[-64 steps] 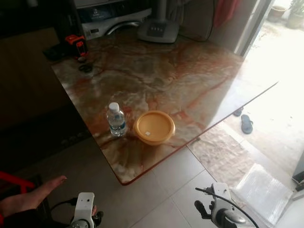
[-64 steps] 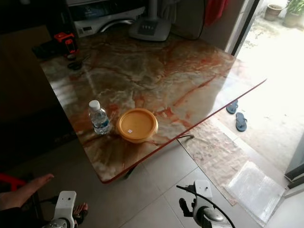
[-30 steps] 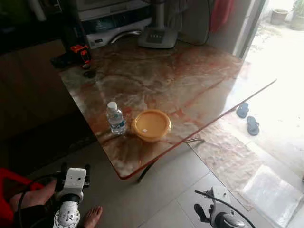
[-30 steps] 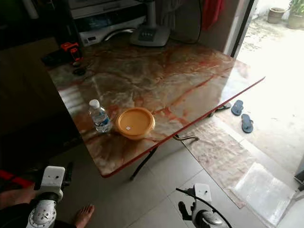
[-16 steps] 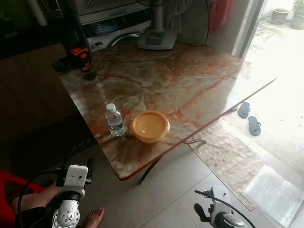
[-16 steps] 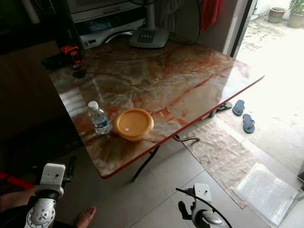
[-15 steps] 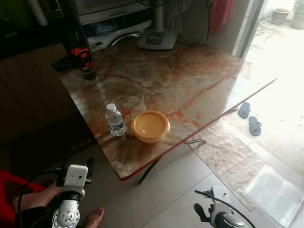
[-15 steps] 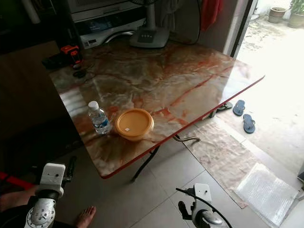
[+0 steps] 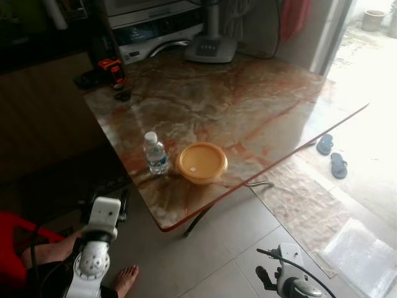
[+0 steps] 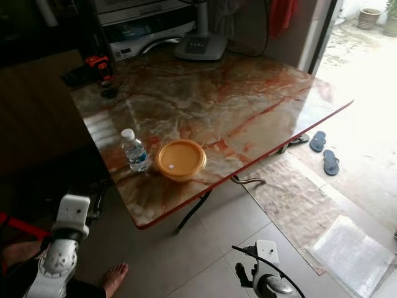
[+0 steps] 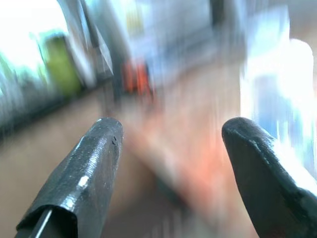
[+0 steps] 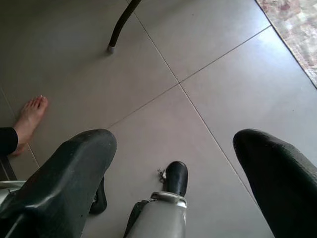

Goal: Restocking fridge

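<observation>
Two things, a water bottle (image 9: 156, 153) and an orange bowl (image 9: 201, 162), stood side by side on the marble table (image 9: 248, 99); both tools, left tool (image 11: 168, 148) and right tool (image 12: 173, 163), were spread apart, holding nothing.

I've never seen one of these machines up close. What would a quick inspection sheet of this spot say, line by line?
Surface: marble-patterned table, glossy, on dark metal legs.
Job's things: water bottle upright near the table's front corner; yellow lidded bowl beside it, just apart.
Clutter: red and black tool at the far corner; fan base at the back edge.
Pincers: left pincer raised, fingers apart, empty; right pincer low over the floor, fingers apart, empty.
Cables: black wire on the right arm.
Surroundings: tiled floor, sandals by the doorway, a person's bare foot close by.
</observation>
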Available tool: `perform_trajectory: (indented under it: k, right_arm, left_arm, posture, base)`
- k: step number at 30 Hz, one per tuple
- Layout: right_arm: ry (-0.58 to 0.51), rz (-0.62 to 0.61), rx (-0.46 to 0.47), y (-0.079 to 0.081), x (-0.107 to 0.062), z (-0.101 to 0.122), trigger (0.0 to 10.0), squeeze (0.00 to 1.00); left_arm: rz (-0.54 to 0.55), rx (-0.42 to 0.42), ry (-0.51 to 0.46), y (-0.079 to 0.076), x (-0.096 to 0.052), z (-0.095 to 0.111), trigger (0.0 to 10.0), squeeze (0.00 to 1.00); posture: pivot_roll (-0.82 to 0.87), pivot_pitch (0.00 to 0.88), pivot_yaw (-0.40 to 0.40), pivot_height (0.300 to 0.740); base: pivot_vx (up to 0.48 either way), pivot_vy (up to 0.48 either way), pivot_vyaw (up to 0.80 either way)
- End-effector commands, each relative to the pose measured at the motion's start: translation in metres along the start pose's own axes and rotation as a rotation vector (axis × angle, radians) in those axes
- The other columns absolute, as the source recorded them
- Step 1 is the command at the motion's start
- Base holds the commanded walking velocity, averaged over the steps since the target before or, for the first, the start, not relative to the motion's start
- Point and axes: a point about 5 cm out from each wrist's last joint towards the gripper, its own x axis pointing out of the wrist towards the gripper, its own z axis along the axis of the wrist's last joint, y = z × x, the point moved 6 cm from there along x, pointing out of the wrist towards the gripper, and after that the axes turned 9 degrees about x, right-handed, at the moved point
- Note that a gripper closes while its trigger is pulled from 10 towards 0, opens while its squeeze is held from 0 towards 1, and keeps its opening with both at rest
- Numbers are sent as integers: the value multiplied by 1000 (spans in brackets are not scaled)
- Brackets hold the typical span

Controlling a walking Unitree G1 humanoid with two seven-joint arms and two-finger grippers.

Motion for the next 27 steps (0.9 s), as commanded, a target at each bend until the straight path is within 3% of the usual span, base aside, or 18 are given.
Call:
perform_trajectory:
  k: [1,6,9,11,15,17,18,21,23,27]
  right_arm:
    - [12,-12,14,-4,-1,-6,10000,0]
    - [13,-12,16,-4,-1,-6,10000,0]
    - [12,-13,18,-4,-1,-6,10000,0]
    - [12,-14,18,-4,-1,-6,10000,0]
    - [12,-15,16,-5,-1,-6,10000,0]
    - [10,-15,20,-5,-1,-5,10000,0]
    - [10,-15,20,-5,-1,-5,10000,0]
    - [11,-15,18,-5,-1,-4,10000,0]
    - [16,-16,-1,-6,-1,-4,10000,0]
    - [18,-15,-8,-6,-1,-4,10000,0]
  left_arm:
    - [-19,1,43,-2,-7,-10,10000,0]
    - [-33,10,14,0,0,2,10000,0]
    - [-50,29,-37,0,7,20,10000,0]
    - [-85,40,-105,-4,16,36,10000,0]
    - [-89,-18,-120,-2,38,53,10000,0]
    - [-78,-82,-88,4,55,58,10000,0]
    - [-78,-82,-88,4,55,58,10000,0]
    - [-71,-132,35,17,88,56,10000,0]
    - [-166,-155,81,16,106,65,10000,0]
    - [-332,-146,140,0,108,68,10000,0]
  posture:
    - [-91,44,65,740]
    - [-91,44,65,740]
    - [-93,44,66,740]
    - [-92,45,63,740]
    - [-84,46,54,740]
    - [-81,48,49,740]
    - [-81,48,49,740]
    - [-53,47,38,740]
    - [-52,47,35,740]
    - [-48,47,34,740]
  base:
    - [0,0,0]
    - [0,0,0]
    - [0,0,0]
    - [0,0,0]
    - [0,0,0]
    - [0,0,0]
    - [0,0,0]
    - [0,0,0]
    - [0,0,0]
    - [0,0,0]
